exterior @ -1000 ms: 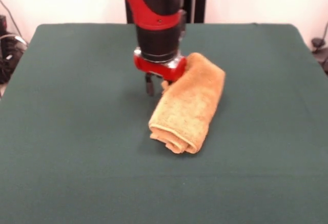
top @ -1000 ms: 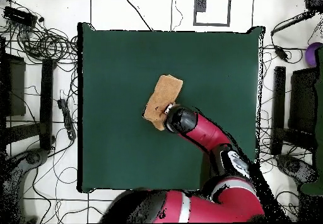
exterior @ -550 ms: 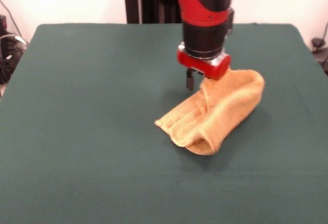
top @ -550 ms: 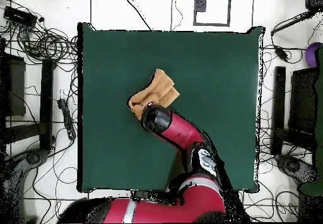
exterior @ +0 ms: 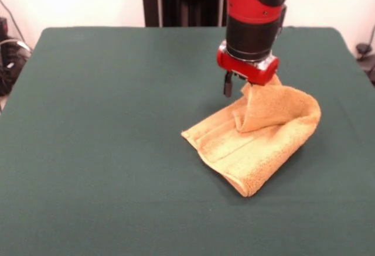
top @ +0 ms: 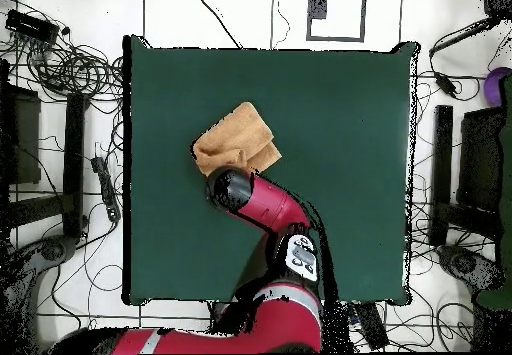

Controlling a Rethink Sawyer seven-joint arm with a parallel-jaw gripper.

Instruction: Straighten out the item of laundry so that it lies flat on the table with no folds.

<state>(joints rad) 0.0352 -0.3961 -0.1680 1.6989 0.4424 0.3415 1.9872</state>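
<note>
Towel (exterior: 258, 139) sits a bit right of the table's (exterior: 105, 150) middle in the front view, still partly folded over itself, one corner lifted up (the rest lies on the green cloth). Gripper (exterior: 237, 87) is right above that raised corner, pinched closed on it, so the towel hangs from the fingers and spreads out below and forward of them.
</note>
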